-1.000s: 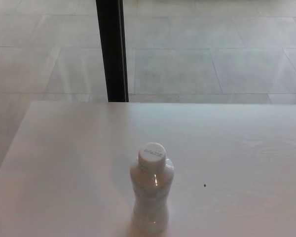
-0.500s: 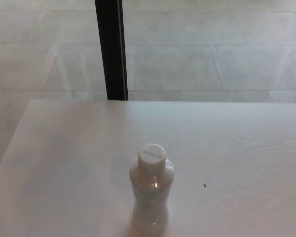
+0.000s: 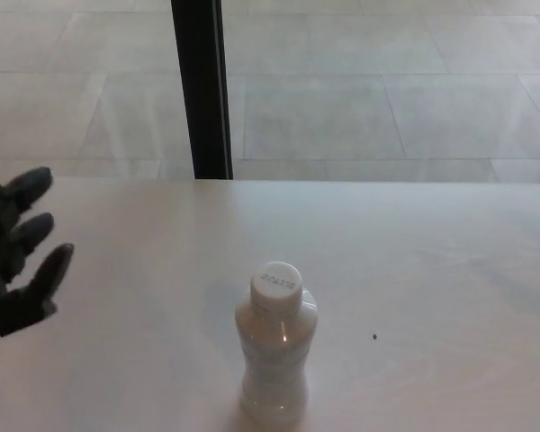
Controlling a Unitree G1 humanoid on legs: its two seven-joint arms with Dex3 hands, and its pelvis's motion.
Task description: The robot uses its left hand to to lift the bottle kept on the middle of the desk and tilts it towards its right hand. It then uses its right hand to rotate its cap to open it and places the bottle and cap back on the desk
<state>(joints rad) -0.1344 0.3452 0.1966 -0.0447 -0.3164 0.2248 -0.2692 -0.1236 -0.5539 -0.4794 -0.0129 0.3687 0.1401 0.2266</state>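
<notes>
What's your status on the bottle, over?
Left hand open at desk's left edge, apart from bottle. Right hand not in view. Bottle upright mid-desk, cap on. Path clear.

The left robot hand (image 3: 16, 252) is cut off by the picture's left edge: three spread fingers show, while the wrist and arm lie out of frame. The counter (image 3: 414, 261) runs past the left, right and bottom edges. The printed lettering on the cap (image 3: 277, 282) is too small to read. A dark speck (image 3: 374, 338) on the counter is too tiny to identify (a mark or a crumb, impossible to say). The black post (image 3: 201, 90) is cropped at the top.
</notes>
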